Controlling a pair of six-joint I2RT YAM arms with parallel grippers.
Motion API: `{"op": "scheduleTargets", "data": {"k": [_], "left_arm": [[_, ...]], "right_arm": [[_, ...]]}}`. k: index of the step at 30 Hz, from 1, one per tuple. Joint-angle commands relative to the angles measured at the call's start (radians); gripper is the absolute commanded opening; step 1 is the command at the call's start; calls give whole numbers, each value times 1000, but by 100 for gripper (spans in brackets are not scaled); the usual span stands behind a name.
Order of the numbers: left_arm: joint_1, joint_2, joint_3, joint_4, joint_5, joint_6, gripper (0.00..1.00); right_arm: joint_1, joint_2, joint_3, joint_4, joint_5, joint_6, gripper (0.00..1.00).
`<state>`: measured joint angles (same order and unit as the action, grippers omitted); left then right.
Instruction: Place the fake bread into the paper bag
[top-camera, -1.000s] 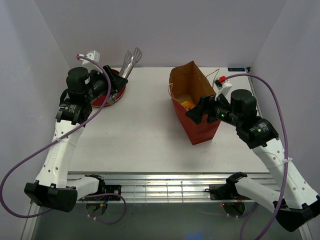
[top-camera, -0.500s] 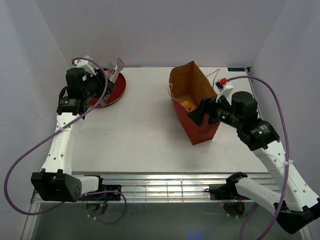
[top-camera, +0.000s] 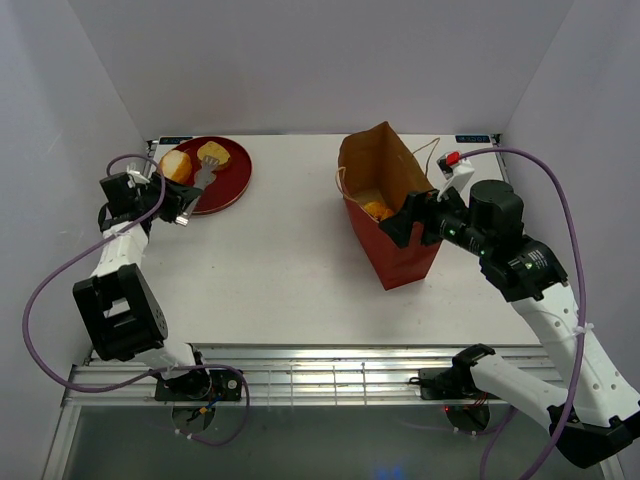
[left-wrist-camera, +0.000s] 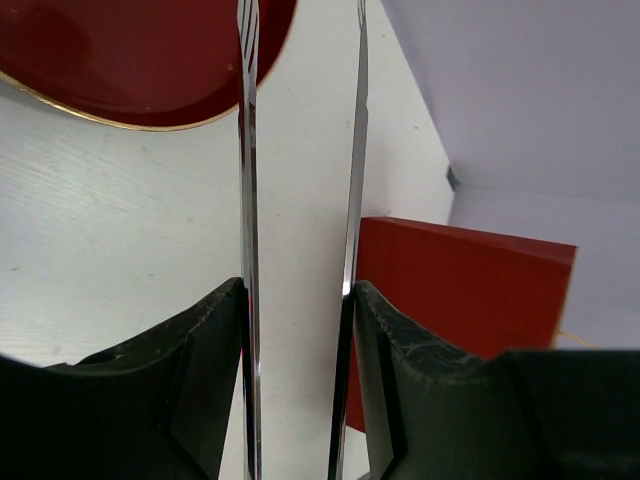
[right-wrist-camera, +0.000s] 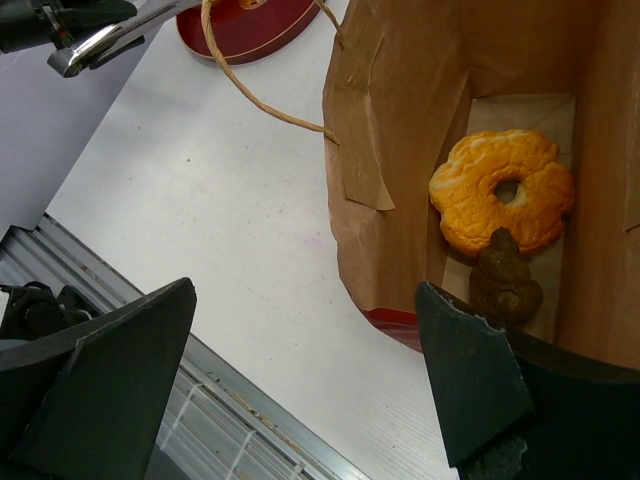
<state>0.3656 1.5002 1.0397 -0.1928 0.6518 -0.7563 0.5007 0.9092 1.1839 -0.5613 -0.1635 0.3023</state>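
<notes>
The paper bag (top-camera: 392, 215) stands upright and open at the right of the table. The right wrist view looks into it (right-wrist-camera: 400, 150): an orange ridged ring-shaped bun (right-wrist-camera: 503, 190) and a dark brown piece (right-wrist-camera: 505, 285) lie on its floor. A golden oval roll (top-camera: 177, 165) and a yellow-brown piece (top-camera: 211, 153) sit on the red plate (top-camera: 232, 180). My left gripper (top-camera: 168, 203) is shut on metal tongs (top-camera: 200, 178), whose tips reach over the plate; its blades (left-wrist-camera: 248, 250) stand apart and empty. My right gripper (top-camera: 410, 225) is open and empty at the bag's near right rim.
The plate (left-wrist-camera: 130, 70) lies at the back left, close to the left wall. The bag's string handle (right-wrist-camera: 250, 80) hangs over its left side. A metal rail runs along the table's near edge (top-camera: 320, 370). Walls enclose the table on three sides.
My left arm has pulled back to the far left and lowered the tongs from upright to lie over the plate, uncovering the two breads there. My right gripper shifted slightly at the bag.
</notes>
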Motion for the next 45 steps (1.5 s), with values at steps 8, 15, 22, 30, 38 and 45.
{"op": "scheduleTargets", "data": {"k": [8, 15, 22, 30, 38, 45], "left_arm": [[-8, 138, -53, 368, 161, -405, 56], [-8, 172, -99, 424, 114, -482, 57], [-2, 212, -121, 478, 94, -535, 57], [12, 288, -132, 549, 85, -578, 57], [22, 379, -119, 635, 95, -630, 57], [24, 454, -80, 691, 100, -675, 57]], "right_arm": [[7, -13, 57, 0, 13, -20, 96], [6, -16, 59, -6, 25, -26, 96], [7, -12, 59, -8, 30, -32, 96], [7, -4, 56, -8, 39, -38, 96], [7, 19, 59, -5, 45, -45, 96], [7, 40, 63, -3, 48, -48, 96]]}}
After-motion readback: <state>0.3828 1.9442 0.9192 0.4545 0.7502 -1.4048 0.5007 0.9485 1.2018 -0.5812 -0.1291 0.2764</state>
